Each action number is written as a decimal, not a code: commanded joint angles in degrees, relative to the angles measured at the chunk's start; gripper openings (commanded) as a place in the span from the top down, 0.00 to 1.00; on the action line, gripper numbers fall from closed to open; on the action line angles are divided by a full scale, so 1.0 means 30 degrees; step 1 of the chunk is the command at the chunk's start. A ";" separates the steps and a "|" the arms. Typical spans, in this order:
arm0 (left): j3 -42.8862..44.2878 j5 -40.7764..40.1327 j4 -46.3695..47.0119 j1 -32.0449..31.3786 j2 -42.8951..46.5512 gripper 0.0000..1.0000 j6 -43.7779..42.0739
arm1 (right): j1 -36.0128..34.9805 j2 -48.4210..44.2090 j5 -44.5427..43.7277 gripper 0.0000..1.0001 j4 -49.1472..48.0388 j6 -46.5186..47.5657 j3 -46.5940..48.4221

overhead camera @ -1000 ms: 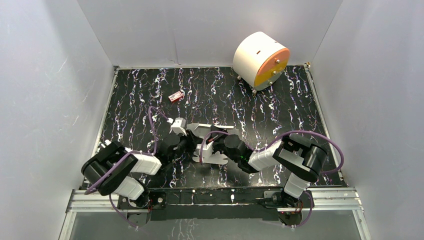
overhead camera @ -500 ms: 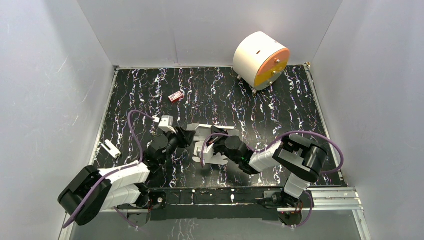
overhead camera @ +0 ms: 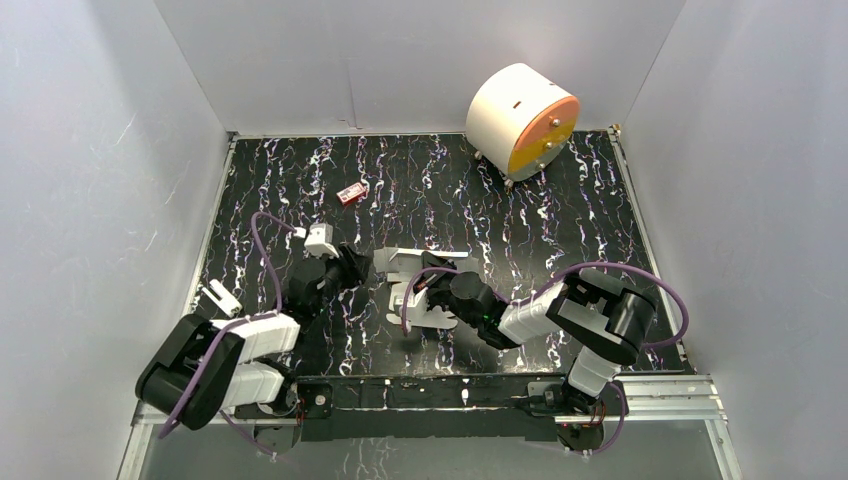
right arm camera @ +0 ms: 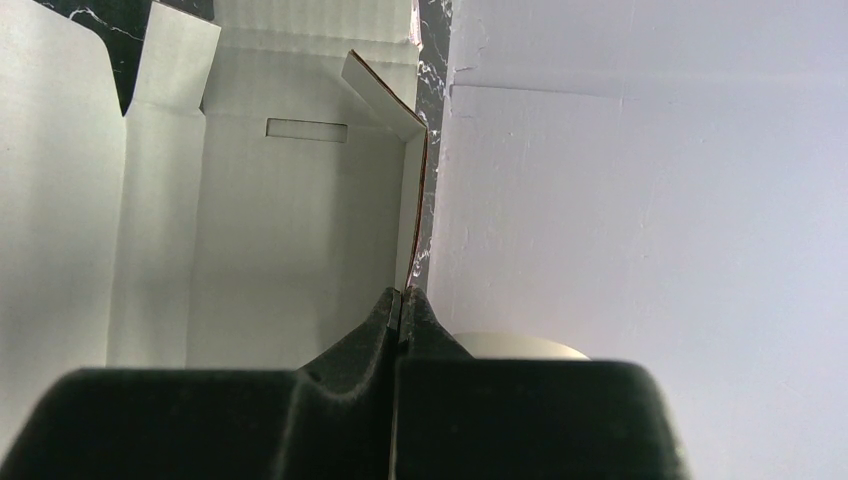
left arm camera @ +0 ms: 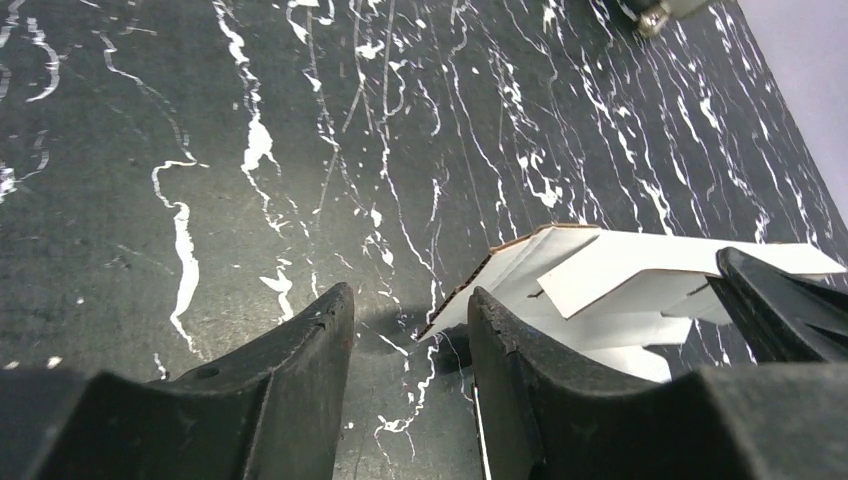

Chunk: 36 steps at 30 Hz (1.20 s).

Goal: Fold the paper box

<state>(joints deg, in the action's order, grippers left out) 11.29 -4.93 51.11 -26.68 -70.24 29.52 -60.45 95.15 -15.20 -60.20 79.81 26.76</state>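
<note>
The paper box [overhead camera: 412, 300] is a white, partly folded cardboard sheet lying mid-table, with some panels raised. My right gripper [overhead camera: 428, 277] is shut on a raised side panel of it. In the right wrist view the pinch [right arm camera: 402, 296] is on the panel's brown-edged rim, and the box's inside [right arm camera: 280, 220] fills the left. My left gripper [overhead camera: 357, 264] is open and empty, just left of the box. In the left wrist view the box's left corner [left arm camera: 470, 295] lies just ahead of the gap [left arm camera: 410, 305]. The right gripper's dark finger [left arm camera: 775, 305] shows at the far right.
A big white cylinder with an orange face [overhead camera: 522, 120] stands at the back right. A tiny red item [overhead camera: 350, 193] lies at the back left of centre. A small white piece [overhead camera: 220, 297] lies near the left wall. White walls enclose the black marbled table [overhead camera: 560, 230].
My left gripper has drawn back to the left, away from the box, and its arm has shifted. The right gripper still holds the box's panel, almost unmoved.
</note>
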 commanded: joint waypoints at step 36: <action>-0.0096 0.3572 0.2996 -0.2535 -0.0113 1.00 -0.5996 | -0.0439 0.1481 -0.0616 1.00 -0.3865 0.4959 -0.0204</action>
<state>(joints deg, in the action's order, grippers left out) 11.42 6.39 56.71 -32.05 -73.43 14.04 -60.95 98.04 -17.72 -65.41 91.24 26.72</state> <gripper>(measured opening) 0.010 0.054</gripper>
